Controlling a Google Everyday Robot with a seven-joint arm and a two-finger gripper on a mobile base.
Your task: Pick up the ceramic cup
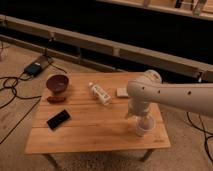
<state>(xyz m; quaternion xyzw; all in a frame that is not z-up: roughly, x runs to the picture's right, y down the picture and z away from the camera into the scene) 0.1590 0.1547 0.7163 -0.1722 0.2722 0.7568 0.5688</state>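
The white ceramic cup (144, 130) stands upright on the right front part of the wooden table (95, 135). My gripper (141, 118) hangs from the pale arm directly over the cup and covers its upper part. The arm reaches in from the right and bends down at the cup. I cannot tell whether the gripper touches the cup.
A dark red bowl (57, 83) stands at the table's left back, with a brown object (56, 99) in front of it. A white bottle (100, 93) lies near the middle. A black phone (58, 119) lies front left. A small white piece (122, 92) lies behind. Cables (15, 85) cross the floor at left.
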